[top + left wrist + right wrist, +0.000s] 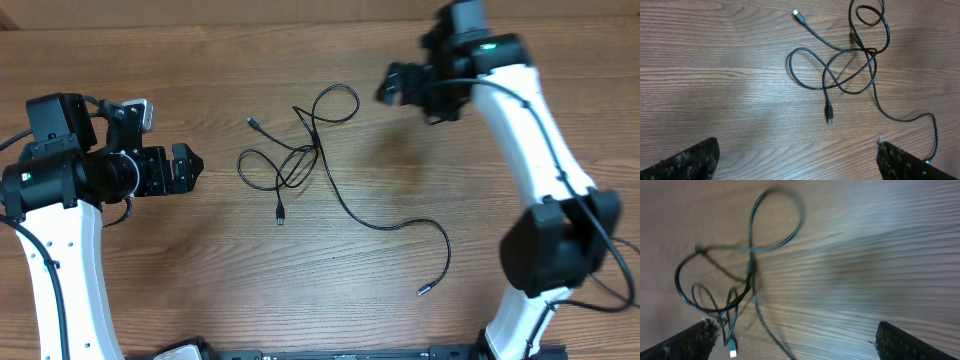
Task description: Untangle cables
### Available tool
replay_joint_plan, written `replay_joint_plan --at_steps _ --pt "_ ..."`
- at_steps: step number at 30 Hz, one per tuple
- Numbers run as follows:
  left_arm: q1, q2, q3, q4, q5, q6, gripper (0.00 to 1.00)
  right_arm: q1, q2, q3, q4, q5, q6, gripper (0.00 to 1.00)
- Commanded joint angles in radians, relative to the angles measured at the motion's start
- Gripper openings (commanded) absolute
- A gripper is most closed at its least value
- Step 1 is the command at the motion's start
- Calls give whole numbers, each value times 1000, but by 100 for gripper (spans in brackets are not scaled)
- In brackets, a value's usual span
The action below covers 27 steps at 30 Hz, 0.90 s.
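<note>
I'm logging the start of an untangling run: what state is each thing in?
cables: tangled in loose loops, lying on the table, unheld.
left gripper: jaws open, empty, apart from the cables.
right gripper: jaws open, empty, apart from the cables.

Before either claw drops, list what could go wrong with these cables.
1. The cables cross several times at one knot; a grab there may pinch two strands and tighten it.
2. Nothing pins the bundle, so pulling the long tail's plug would likely drag everything along.
3. The cables lie flat on the table; the open left claw or right claw may scrape wood or miss.
</note>
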Motion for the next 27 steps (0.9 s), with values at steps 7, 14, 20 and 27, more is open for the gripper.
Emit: replay_joint_plan --at_steps 7,14,20,27 --pt "0 -5 10 1 18 -11 100 219 134 -8 75 12 -8 100" --pt "0 -5 10 1 18 -11 100 285 169 -8 124 49 -8 100" --pt "0 -5 10 1 18 -11 100 300 169 -8 170 49 -10 99" --pt "0 -5 10 1 18 -11 100 314 176 -8 288 48 -80 95"
